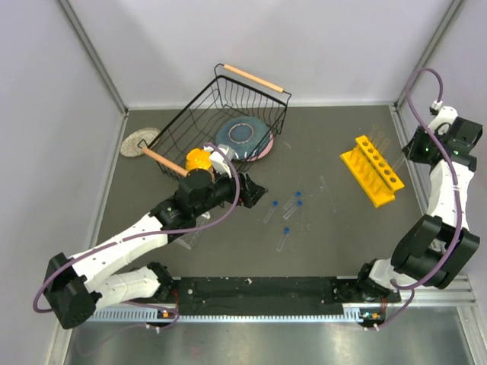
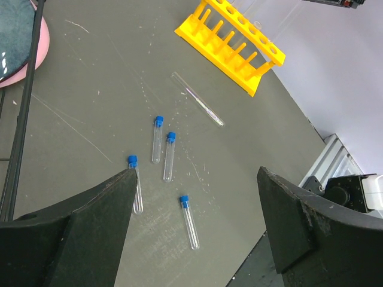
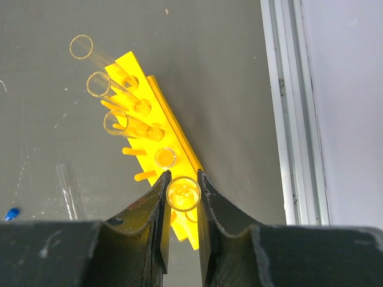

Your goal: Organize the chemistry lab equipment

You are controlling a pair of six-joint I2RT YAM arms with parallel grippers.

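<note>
Top external view has the left arm stretched low toward the table's middle, its left gripper (image 2: 194, 179) spread wide and empty above four blue-capped tubes (image 2: 169, 156) lying loose on the dark table (image 1: 327, 243), with one uncapped tube (image 2: 197, 106) lying beyond them. The right arm is folded upright at the right edge, its right gripper (image 3: 183, 178) pointing left and half down and clamped on one clear glass tube (image 3: 183, 194) just over the single yellow holed rack (image 1: 371, 169) — at least three more clear tubes (image 3: 99, 84) stand there.
</note>
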